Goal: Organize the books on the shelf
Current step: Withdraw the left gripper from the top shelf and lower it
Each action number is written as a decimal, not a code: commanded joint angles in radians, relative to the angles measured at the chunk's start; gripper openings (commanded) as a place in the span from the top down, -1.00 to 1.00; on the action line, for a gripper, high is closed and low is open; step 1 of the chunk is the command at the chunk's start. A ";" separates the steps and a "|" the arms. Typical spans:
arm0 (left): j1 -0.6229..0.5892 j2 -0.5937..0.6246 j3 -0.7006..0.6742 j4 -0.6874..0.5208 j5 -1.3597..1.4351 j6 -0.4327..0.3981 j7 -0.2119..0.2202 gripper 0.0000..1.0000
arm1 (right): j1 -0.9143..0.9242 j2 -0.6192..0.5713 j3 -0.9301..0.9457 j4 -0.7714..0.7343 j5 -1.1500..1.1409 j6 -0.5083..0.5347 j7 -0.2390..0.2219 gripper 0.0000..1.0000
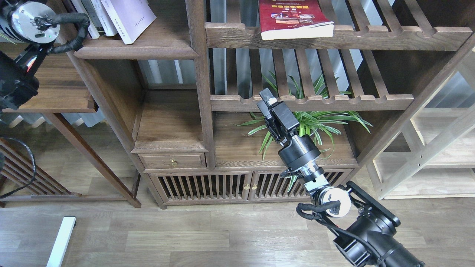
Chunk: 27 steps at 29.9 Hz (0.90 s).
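The red book point(293, 16) lies flat on the top slatted rack, its front edge over the rail. The thick lavender-white book point(131, 16) leans left against white-spined books point(94, 15) on the solid dark shelf point(148, 52) at upper left. The green-and-black cover does not show. My right gripper point(266, 100) is raised in front of the lower slatted rail, well below the red book, with its fingers apart and empty. My left arm's silver joint point(28, 22) is beside the shelf's left end; its gripper is out of view.
A spider plant point(311, 118) stands on the cabinet top behind my right gripper. A vertical post point(200, 74) divides the bookcase. A drawer point(172, 161) and slatted doors sit below. A pale wooden rack point(426, 155) stands at right, a low side shelf point(59, 92) at left.
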 commanded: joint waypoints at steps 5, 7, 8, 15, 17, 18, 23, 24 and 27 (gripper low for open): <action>0.002 0.044 -0.054 -0.042 -0.015 -0.116 -0.009 -0.68 | -0.006 -0.029 0.000 -0.003 0.000 0.000 0.000 -0.47; 0.009 0.066 -0.057 -0.067 -0.015 -0.132 -0.009 -0.72 | -0.004 -0.029 0.002 -0.003 0.000 0.000 0.000 -0.47; 0.013 0.084 -0.060 -0.086 -0.016 -0.133 -0.012 -0.77 | -0.004 -0.029 0.002 -0.003 0.000 0.000 0.000 -0.47; 0.076 0.146 -0.077 -0.264 -0.128 -0.135 -0.011 -0.96 | -0.006 -0.033 -0.003 -0.003 0.001 0.000 0.000 -0.49; 0.105 0.167 -0.079 -0.336 -0.176 -0.136 -0.011 -0.96 | -0.008 -0.056 -0.001 -0.001 0.003 0.000 0.000 -0.49; 0.122 0.178 -0.080 -0.369 -0.199 -0.138 -0.012 -0.97 | -0.009 -0.068 -0.001 -0.001 0.004 0.000 0.000 -0.49; 0.298 0.233 -0.129 -0.491 -0.337 -0.302 0.002 -0.97 | -0.015 -0.107 -0.001 0.024 0.011 0.000 0.000 -0.48; 0.335 0.247 -0.139 -0.499 -0.352 -0.340 0.005 -0.97 | -0.021 -0.107 0.002 0.040 0.017 0.000 0.000 -0.47; 0.430 0.282 -0.163 -0.510 -0.400 -0.340 0.025 -0.97 | -0.027 -0.099 0.005 0.067 0.047 0.000 0.000 -0.47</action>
